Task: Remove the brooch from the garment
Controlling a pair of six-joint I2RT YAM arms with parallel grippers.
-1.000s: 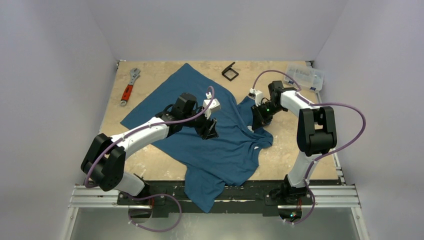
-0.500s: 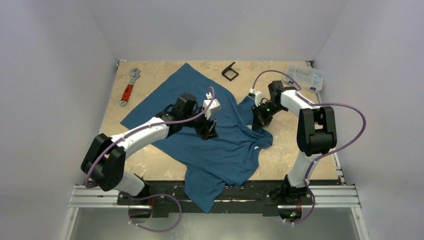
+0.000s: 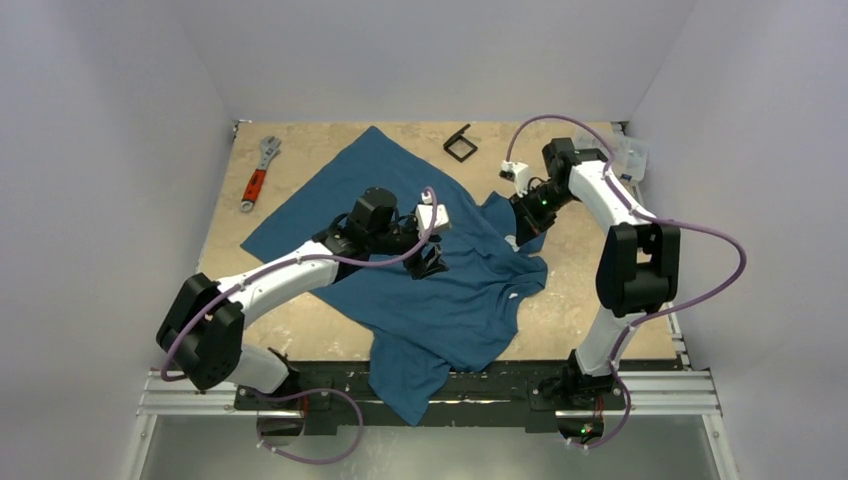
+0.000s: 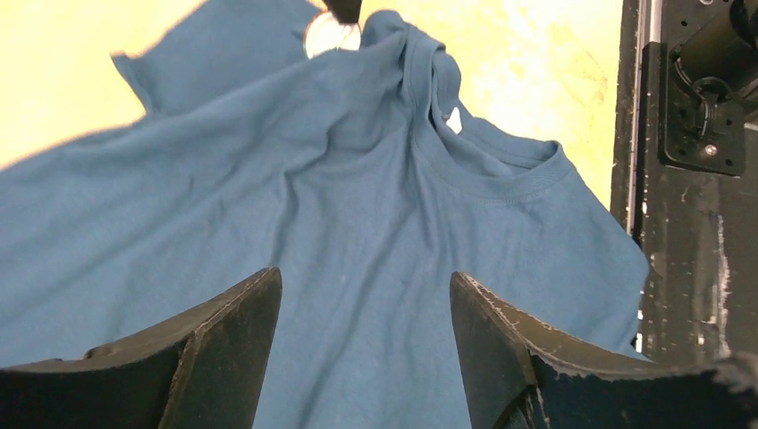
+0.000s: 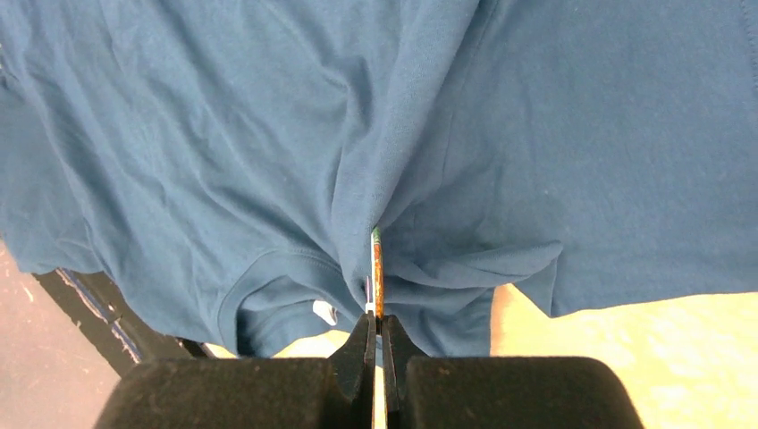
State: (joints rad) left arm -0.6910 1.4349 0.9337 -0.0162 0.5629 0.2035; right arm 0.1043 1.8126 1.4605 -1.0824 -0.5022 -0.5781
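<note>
Brooch pinched edge-on between shut right gripper fingers, at shoulder fold beside neck opening of garment; cloth bunched against disc edge, apparently tented upward. Left gripper jaws wide, hovering over chest area, holding nothing. Risk: brooch apparently not yet free, so pulling away drags whole shirt without cloth pinned down. Thin edge grip may slip, dropping disc into folds.

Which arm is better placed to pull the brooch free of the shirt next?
Right. The right gripper is shut on the brooch at the shirt's collar; the left gripper is open over plain cloth.
</note>
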